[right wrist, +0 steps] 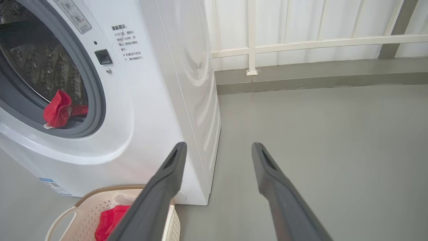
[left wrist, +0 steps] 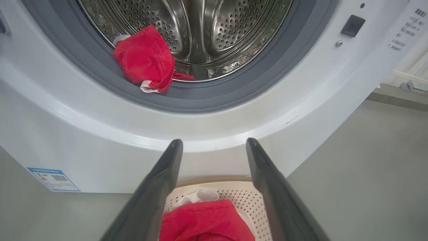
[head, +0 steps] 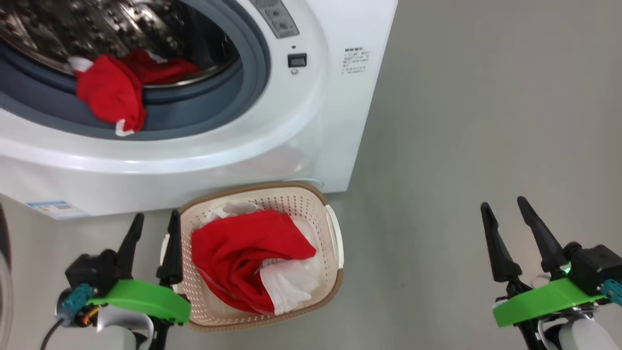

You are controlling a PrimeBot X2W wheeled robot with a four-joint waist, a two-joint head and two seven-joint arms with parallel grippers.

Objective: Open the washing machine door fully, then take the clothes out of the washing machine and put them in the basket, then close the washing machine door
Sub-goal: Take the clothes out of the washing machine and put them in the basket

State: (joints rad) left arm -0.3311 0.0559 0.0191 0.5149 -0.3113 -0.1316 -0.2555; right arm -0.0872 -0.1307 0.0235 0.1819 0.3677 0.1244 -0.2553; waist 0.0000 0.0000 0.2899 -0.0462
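Observation:
The washing machine (head: 316,121) stands with its mouth uncovered. A dark curved sliver of the washing machine door (head: 3,233) edges the far left. One piece of the red clothes (head: 112,92) (left wrist: 145,58) (right wrist: 57,110) hangs over the grey rubber ring at the drum's lower left. More red and white clothes (head: 243,257) (left wrist: 204,217) lie in the basket (head: 335,277) (left wrist: 240,197) (right wrist: 87,214) on the floor in front of the machine. My left gripper (head: 156,216) (left wrist: 214,142) is open and empty at the basket's left rim. My right gripper (head: 503,203) (right wrist: 217,145) is open and empty over bare floor, far right.
Grey floor (head: 461,121) spreads wide to the right of the machine. A white railing and wall (right wrist: 301,43) close off the space behind it. A blue sticker (head: 56,209) marks the machine's lower left corner.

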